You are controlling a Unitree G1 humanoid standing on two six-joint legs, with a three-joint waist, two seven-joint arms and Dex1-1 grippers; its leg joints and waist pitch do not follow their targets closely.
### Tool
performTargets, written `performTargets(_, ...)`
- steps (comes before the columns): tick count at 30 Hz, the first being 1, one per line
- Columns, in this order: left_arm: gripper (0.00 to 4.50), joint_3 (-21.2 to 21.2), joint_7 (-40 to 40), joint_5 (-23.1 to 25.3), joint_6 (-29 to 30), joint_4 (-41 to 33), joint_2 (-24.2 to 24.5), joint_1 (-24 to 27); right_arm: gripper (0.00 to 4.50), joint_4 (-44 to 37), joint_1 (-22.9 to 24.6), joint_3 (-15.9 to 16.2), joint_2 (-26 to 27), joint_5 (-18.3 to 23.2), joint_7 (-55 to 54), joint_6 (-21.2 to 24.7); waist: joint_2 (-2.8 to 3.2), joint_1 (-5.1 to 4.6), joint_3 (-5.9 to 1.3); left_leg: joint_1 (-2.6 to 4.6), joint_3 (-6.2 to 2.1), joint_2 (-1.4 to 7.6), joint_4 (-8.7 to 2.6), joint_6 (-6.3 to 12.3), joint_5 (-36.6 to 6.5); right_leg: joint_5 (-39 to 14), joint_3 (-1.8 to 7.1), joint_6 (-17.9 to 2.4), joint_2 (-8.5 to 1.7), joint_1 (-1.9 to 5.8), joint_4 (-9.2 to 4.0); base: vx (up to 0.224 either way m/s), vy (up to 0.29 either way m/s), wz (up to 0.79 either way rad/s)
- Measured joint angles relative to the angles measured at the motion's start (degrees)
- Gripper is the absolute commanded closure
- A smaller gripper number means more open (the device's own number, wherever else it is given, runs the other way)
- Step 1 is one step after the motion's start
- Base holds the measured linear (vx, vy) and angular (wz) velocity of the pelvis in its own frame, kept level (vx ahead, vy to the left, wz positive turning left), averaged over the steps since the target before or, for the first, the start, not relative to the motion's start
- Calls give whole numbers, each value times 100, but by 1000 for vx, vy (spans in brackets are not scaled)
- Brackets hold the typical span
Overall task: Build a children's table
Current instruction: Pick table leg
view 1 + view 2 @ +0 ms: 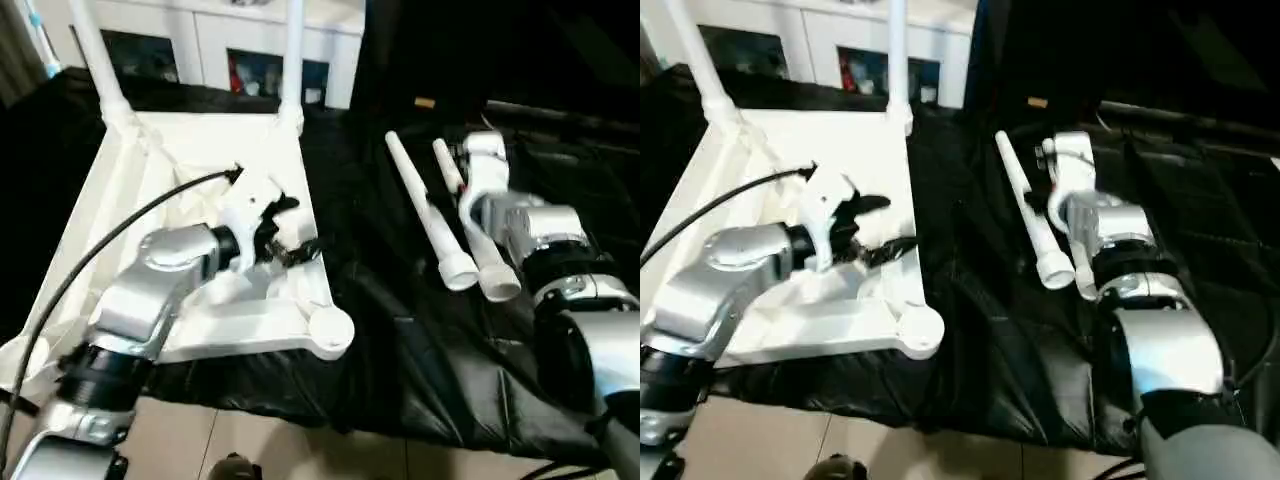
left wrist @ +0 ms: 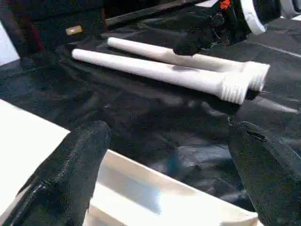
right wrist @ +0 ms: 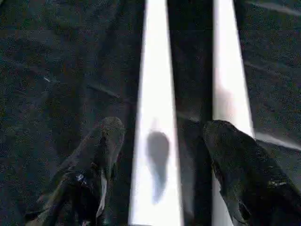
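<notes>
Left eye view puts the white table top [image 1: 200, 200] in the left half of the frame, lying upside down on a black cloth [image 1: 400, 330], its ribbed underside up and a round corner socket [image 1: 330, 330] empty at the lower centre. Two legs [image 1: 292, 60] already stand upright in the far corner sockets at the upper left, in front of a white glass-door cabinet [image 1: 230, 60]. Two loose legs [image 1: 425, 210] lie side by side on the cloth at centre right, just beside each other, their ridged wider ends toward the bottom of the frame. The left gripper [image 1: 285, 235] hovers over the top's near right edge; in the left wrist view its black fingers [image 2: 66, 174] stand wide apart with nothing between them, the rim of the top below. The right gripper [image 3: 157, 160] hangs above the loose legs, its fingers [image 3: 244, 169] spread open, and in the right wrist view they straddle one leg without visibly touching it. I judge these tubes to be light, stiff and smooth plastic, likely to roll on the cloth or slip in the pads, so a hold around the middle of the shaft, squarely across it, seems safest, leaving the ridged end free for the socket. The top looks rigid and broad, better steadied at its rim than lifted.
</notes>
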Motion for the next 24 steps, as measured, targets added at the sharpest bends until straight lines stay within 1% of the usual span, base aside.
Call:
performTargets(1, 0, 10, -13, -12, 41, -53, 3, 33, 108, 94, -48, 9, -37, -11, 12, -11, 0, -17, 0, 0, 0, 0, 1, 0, 0, 0, 0, 0, 0, 0, 0, 0, 0, 0)
performTargets(3, 0, 43, -32, -81, 104, -211, 16, 150, 104, 254, -112, 38, -121, -29, 83, -18, 0, -48, 0, -1, 0, 0, 2, 1, 0, 0, 1, 0, 0, 0, -1, 0, 0, 0)
performTargets(4, 0, 45, -42, -97, 156, -296, 41, 209, 82, 340, -116, 42, -165, -51, 124, -20, 1, -57, 0, -1, 0, 0, 2, 1, -1, 0, 0, 0, 0, 0, -1, 0, 0, 0)
performTargets(6, 0, 49, -54, -123, 272, -428, 133, 273, 82, 437, -116, 42, -168, -78, 205, 6, 12, -73, 7, -1, 0, 0, 1, 1, -1, 0, 0, 0, 0, 0, -1, 0, 0, 0)
performTargets(8, 0, 53, -86, -168, 383, -591, 213, 344, 82, 536, -116, 34, -167, -98, 380, 133, 32, -85, 16, -1, 0, 0, 2, 1, -1, 1, 1, -1, 0, 0, 0, 0, 0, 0)
performTargets(10, 0, 53, -169, -213, 464, -673, 256, 348, 82, 617, -115, -33, -149, -47, 549, 323, 44, -85, 23, 0, 0, 2, 2, 1, 0, 1, 0, -1, 1, 0, 1, 0, 0, 0)
performTargets(12, 0, 53, -218, -233, 497, -751, 301, 349, 82, 676, -115, -106, -109, 56, 695, 465, 74, -79, 37, -1, 0, 2, 4, 2, 0, 2, 0, -3, 2, 0, 1, 0, 0, 0)
performTargets(15, 0, 54, -254, -248, 543, -762, 323, 349, 82, 805, -115, -231, -68, 155, 818, 536, 101, -66, 35, -1, 0, 2, 5, 2, 0, 2, 0, -4, 1, 0, 2, 0, 0, 0)
performTargets(16, 0, 53, -252, -247, 579, -765, 323, 349, 82, 842, -113, -306, -35, 221, 870, 574, 104, -60, 34, -1, 0, 2, 5, 3, 0, 2, 0, -4, 1, 0, 2, 0, 0, 0)
performTargets(18, 0, 53, -243, -248, 620, -772, 318, 348, 82, 874, -112, -354, 32, 267, 941, 590, 105, -54, 34, -2, 0, 3, 5, 3, 0, 2, 0, -4, 1, 0, 3, 0, 0, 0)
performTargets(24, 0, 48, -162, -251, 742, -889, 313, 367, 82, 881, -45, -360, 147, 258, 1006, 582, 104, -10, 34, -4, 0, 3, 8, 4, 0, 3, -1, -5, 1, 0, 3, 0, 0, 0)
